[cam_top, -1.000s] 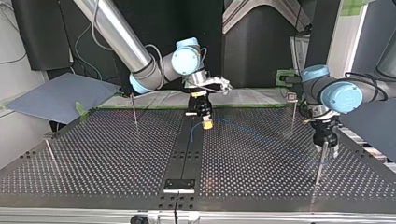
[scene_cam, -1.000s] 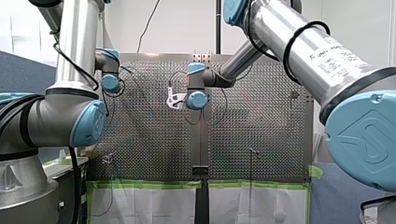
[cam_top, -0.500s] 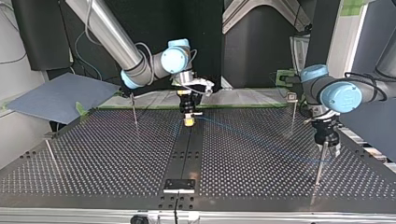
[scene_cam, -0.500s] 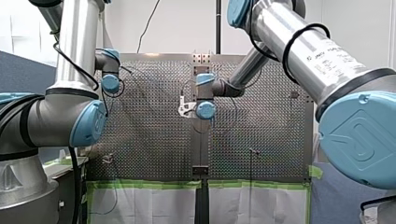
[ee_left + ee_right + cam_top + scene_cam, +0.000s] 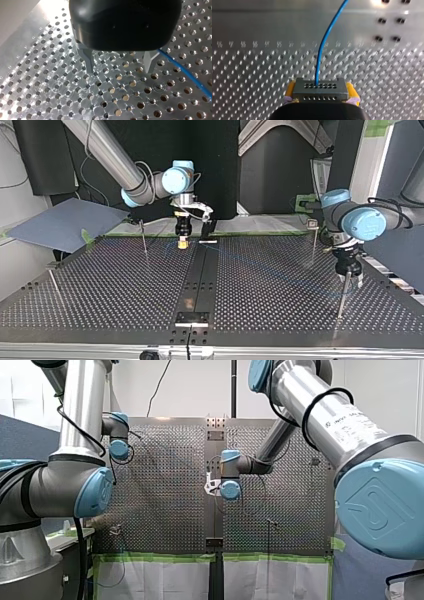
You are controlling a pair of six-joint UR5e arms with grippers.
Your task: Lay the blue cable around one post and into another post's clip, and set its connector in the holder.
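Your right hand (image 5: 183,241) is clamped on the connector (image 5: 320,90). Its yellow pads (image 5: 290,90) press the two short ends of that small grey block. It hangs low over the desk (image 5: 100,295), just beside the dark centre rail (image 5: 200,280), on the arms' side of the top view.

The blue cable (image 5: 322,47) leaves the connector's perforated face and runs ahead of the hand. In the top view it shows only as a faint line across the desk toward your left hand (image 5: 120,66). That hand is open, its metal fingers (image 5: 88,62) spread with nothing between them. The cable passes just outside one of them.

Expect the cable to be light, thin and limp. It will probably sag, trail and swing wide when you move, and it won't hold a shape. The connector looks rigid, so I judge it the only firm place to hold. Your grip across its ends leaves the cable free to bend. Pull gently, since the joint where wire meets block is likely the weak spot.

- **Near post** (image 5: 144,237): a thin post that stands close to your right hand at the top view's left.
- **Clip post** (image 5: 313,235): it carries a small head and stands near your left arm.
- **Tall post** (image 5: 342,295): it rises just beside the left hand.

Any of these could snag the slack. A dark block (image 5: 208,229) on the rail behind the right hand may be the holder, but you cannot tell from here.
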